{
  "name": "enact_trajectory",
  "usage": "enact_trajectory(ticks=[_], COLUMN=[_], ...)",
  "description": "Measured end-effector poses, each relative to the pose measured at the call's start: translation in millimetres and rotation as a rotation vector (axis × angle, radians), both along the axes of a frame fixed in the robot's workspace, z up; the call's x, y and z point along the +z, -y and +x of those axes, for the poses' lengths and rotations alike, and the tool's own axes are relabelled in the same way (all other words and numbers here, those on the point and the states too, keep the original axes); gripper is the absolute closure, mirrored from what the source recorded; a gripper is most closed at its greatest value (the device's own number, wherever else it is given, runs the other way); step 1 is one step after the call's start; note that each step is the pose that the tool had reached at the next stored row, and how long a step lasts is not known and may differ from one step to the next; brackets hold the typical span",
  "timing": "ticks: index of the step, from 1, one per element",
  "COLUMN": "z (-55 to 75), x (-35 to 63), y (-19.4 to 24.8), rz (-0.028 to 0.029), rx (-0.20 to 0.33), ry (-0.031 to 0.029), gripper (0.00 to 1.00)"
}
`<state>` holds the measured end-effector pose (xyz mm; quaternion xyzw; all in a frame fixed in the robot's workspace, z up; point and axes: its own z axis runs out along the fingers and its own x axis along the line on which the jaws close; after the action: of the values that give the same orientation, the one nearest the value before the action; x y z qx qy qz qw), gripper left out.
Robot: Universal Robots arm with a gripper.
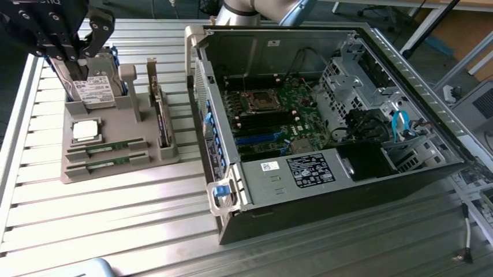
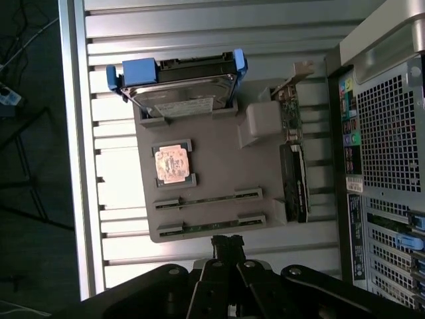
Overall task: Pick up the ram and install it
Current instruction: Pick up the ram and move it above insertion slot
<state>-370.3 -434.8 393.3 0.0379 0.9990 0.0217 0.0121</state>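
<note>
Two ram sticks lie in parallel slots of a grey holder [image 1: 115, 176]: one ram [image 1: 105, 148] [image 2: 206, 199], the other ram [image 1: 104, 164] [image 2: 209, 226] beside it. My gripper [image 1: 77, 55] [image 2: 228, 243] hangs high over the holder's near part, around the ram sticks, and holds nothing. In the wrist view its black fingers [image 2: 234, 244] are pressed together, shut, over the holder's edge next to the nearer ram. The open computer case [image 1: 331, 190] lies at the exterior view's right, its green motherboard [image 1: 292, 124] exposed.
The holder also carries a hard drive [image 1: 96, 86] [image 2: 179, 86] in a blue caddy, a square processor chip [image 1: 85, 130] [image 2: 174, 163] and an upright dark expansion card [image 1: 160, 118] [image 2: 294, 183]. All stand on a ribbed metal table [image 1: 115, 231]. Cables and drive cages [image 1: 385, 124] fill the case's far side.
</note>
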Motion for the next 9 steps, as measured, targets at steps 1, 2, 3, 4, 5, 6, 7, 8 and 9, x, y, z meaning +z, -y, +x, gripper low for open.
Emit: enact_trajectory(ticks=[1,2,3,4,5,6,7,8,9], z=[0.0,0.0,0.0,0.0,0.0,0.0,0.0,0.0,0.0], x=[0.0,0.0,0.0,0.0,0.0,0.0,0.0,0.0,0.0], y=[0.9,1.7,2.7,3.6,4.4,5.2,6.0,6.7,7.3], rz=[0.0,0.0,0.0,0.0,0.0,0.0,0.0,0.0,0.0], rx=[0.0,0.0,0.0,0.0,0.0,0.0,0.0,0.0,0.0], ry=[0.0,0.0,0.0,0.0,0.0,0.0001,0.0,0.0,0.0], gripper=[0.89,0.89,0.89,0.89,0.89,0.89,0.89,0.89,0.89])
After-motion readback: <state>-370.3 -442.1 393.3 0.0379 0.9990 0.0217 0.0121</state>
